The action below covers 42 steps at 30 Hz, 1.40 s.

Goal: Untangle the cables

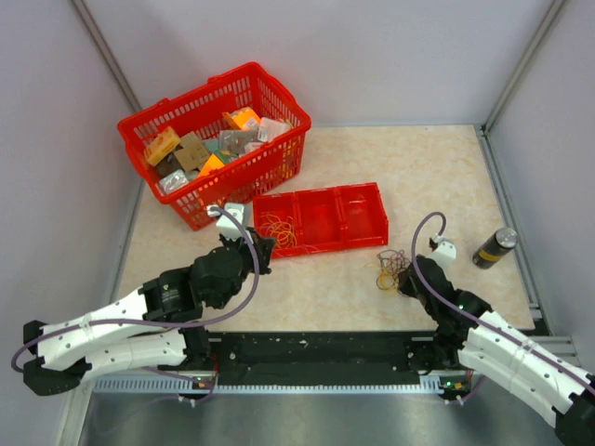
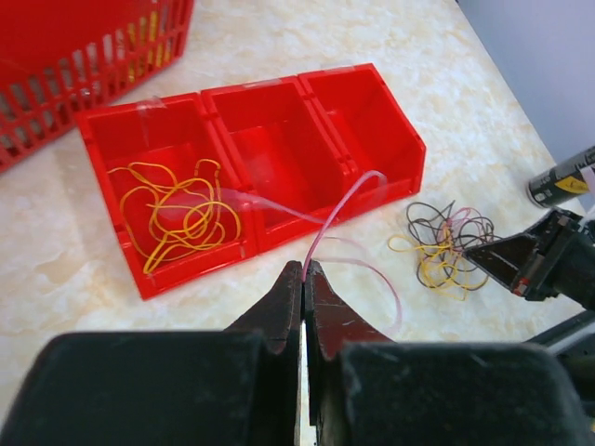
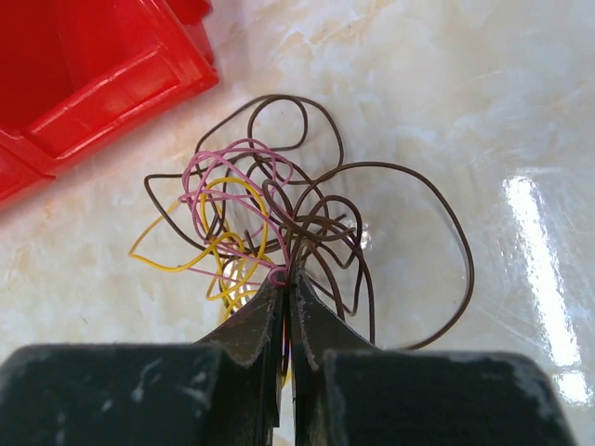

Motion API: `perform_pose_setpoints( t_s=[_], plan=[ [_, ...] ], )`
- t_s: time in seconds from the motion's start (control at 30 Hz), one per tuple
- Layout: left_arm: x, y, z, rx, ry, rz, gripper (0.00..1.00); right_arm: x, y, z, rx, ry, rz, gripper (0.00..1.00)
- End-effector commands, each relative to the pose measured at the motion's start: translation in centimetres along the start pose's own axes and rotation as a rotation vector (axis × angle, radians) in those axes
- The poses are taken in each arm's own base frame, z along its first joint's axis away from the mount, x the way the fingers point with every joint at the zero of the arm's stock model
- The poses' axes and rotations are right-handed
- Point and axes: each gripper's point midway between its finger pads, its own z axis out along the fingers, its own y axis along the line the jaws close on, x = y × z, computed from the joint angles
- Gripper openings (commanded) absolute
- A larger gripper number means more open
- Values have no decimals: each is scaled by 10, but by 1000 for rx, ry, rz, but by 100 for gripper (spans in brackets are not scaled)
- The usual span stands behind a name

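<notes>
Overhead plus wrist close-ups of cables (image 1: 394, 268)

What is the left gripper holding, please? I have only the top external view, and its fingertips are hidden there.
Observer: The left wrist view shows the left gripper shut on a thin pink cable that arcs up toward the red tray.
Operator: Is that cable taut?
Observer: No, it curves in a slack loop.
Operator: And the right gripper?
Observer: Its wrist view shows the right gripper shut on the tangle, pinching where pink and brown strands meet.
</notes>
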Motion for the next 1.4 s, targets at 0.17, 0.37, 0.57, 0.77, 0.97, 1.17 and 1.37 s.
perform_pose_setpoints(
  t_s=[0.17, 0.37, 0.57, 0.77, 0.97, 1.17, 1.37],
  plan=[
    [-32, 43, -26, -128, -112, 25, 0, -30, 9, -9, -1, -91, 24, 0],
    [-48, 51, -41, -124, -153, 5, 0, -32, 7, -10, 10, -99, 25, 0],
    [-53, 50, -45, -106, -162, -18, 0, -33, 13, -11, -17, -95, 14, 0],
    [-46, 41, -36, -82, -157, -30, 0, -28, 21, -11, -75, -76, 3, 0],
    [-38, -2, 0, 42, -50, -15, 0, -20, 32, -10, -134, -37, 0, 0],
    [-34, -24, 61, 154, 76, -102, 0, -13, 40, -12, -170, 6, -10, 0],
    [-43, -51, 108, 222, 100, -138, 0, -4, 42, -14, -201, 41, -11, 0]
  ],
)
